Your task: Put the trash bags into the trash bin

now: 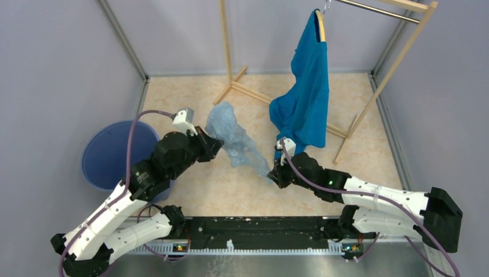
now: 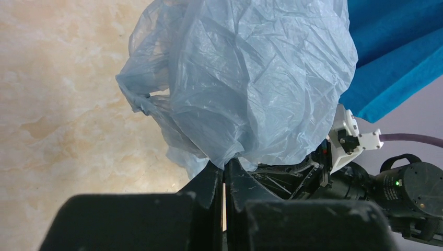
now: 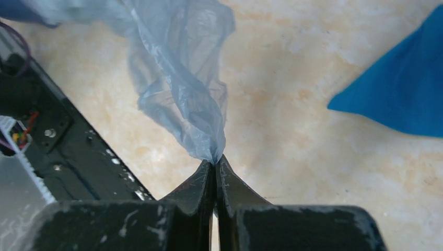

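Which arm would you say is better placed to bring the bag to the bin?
Probably the left. The left gripper and right gripper both pinch the trash bag, but the trash bin stands just beside the left arm.

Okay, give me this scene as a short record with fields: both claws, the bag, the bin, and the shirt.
left claw: shut on bag
right claw: shut on bag's other end
bag: pale, translucent, stretched between claws
bin: blue, left of left arm, bag not in it
shirt: blue, on hanger, behind right claw
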